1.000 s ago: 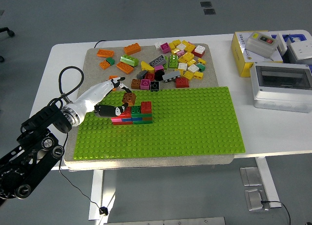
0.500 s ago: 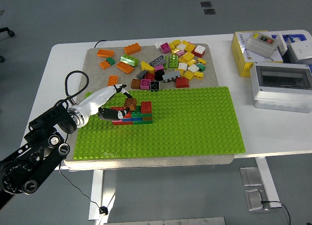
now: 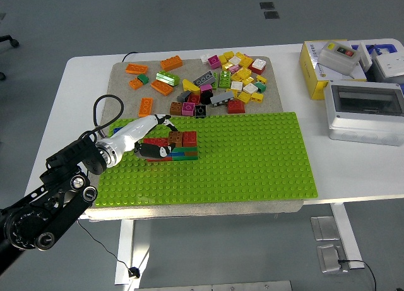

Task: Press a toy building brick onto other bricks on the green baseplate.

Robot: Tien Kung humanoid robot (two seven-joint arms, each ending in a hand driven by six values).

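Brown brick (image 3: 175, 138) sits on the red/green brick stack (image 3: 183, 147) at the green baseplate (image 3: 252, 158)'s left, approx. level w/ its red neighbour. Left hand (image 3: 151, 139) touches it, fingers curled; can't tell if gripping. Looks nearly done; release left.

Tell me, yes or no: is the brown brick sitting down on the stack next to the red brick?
Yes. The brown brick sits on the stack directly beside the red brick, with the left hand over the stack's left end.
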